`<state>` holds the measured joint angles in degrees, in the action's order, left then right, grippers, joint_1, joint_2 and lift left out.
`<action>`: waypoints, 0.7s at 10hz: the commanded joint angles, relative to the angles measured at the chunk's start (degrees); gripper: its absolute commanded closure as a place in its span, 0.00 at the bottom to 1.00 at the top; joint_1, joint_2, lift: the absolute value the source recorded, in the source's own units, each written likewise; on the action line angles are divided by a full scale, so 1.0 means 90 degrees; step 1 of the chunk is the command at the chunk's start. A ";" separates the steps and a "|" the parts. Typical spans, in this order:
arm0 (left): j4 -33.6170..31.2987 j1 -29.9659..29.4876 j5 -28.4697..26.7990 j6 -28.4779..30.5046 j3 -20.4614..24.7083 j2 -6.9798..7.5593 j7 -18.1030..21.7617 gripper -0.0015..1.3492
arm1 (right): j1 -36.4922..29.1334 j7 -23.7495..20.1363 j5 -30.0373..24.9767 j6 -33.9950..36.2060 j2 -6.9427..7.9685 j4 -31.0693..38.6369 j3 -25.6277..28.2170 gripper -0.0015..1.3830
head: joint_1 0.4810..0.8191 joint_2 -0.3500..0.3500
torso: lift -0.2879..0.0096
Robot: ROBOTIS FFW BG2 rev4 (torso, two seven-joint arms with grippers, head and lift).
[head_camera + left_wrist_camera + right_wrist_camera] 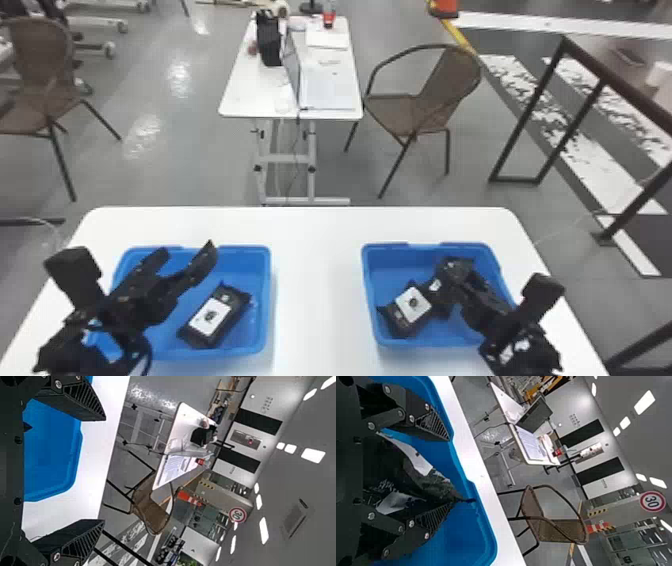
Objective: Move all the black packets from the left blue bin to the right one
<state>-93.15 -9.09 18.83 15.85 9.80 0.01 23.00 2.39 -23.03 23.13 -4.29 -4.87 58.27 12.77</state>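
So in the head view, our left gripper (187,250) is hanging over the left bin (267,300) with its fingers spread and nothing between them. A packet (215,316) is lying in that bin, off to the right of those fingers, set at a slant. Another packet (414,306) is already sitting in the right bin (369,295).

In the left wrist view we're seeing those fingers standing wide apart, with the blue bin wall showing past the gap and the white table (95,447) beyond it. We're probably looking at the next pick here, so we're wanting to bring the fingers over the packet, turn them to match its slant, lower them one to each long side, and only then squeeze. If we're pinching just a crinkly end, we're risking a slip.

In the right wrist view, our right gripper (453,471) is keeping its fingers apart, down in its bin, with dark wrapping (415,479) lying between them. Some blue is showing by one finger, so we're reading it as let go, not clenched. We're wanting to lift straight up from there, without snagging the wrapper against the finger it's nearly brushing.
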 commanded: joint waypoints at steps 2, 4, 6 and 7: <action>-0.0070 0.0053 -0.0080 0.0915 0.0034 0.0155 -0.0153 0.10 | -0.0686 -0.0009 0.0057 -0.0139 0.0248 0.1377 -0.0013 0.09 | 0.63 0.36 | 0.97; -0.0070 0.0287 -0.0940 0.1901 0.0142 0.0273 -0.0192 0.13 | -0.1086 -0.0097 0.0126 -0.0139 0.0385 0.2266 -0.0052 0.09 | 0.63 0.38 | 0.97; 0.0096 0.0853 -0.1799 0.3434 0.0054 0.0565 0.0091 0.16 | -0.1223 -0.0224 0.0370 -0.0139 0.0404 0.2627 -0.0227 0.09 | 0.63 0.44 | 0.97; 0.0516 0.1273 -0.2102 0.3884 -0.0151 0.0761 0.0511 0.16 | -0.1272 -0.0244 0.0458 -0.0139 0.0404 0.2735 -0.0286 0.09 | 0.63 0.47 | 0.97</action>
<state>-90.32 0.43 1.49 48.29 9.33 5.89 27.58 -8.82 -25.22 26.82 -5.54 -1.23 82.32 10.47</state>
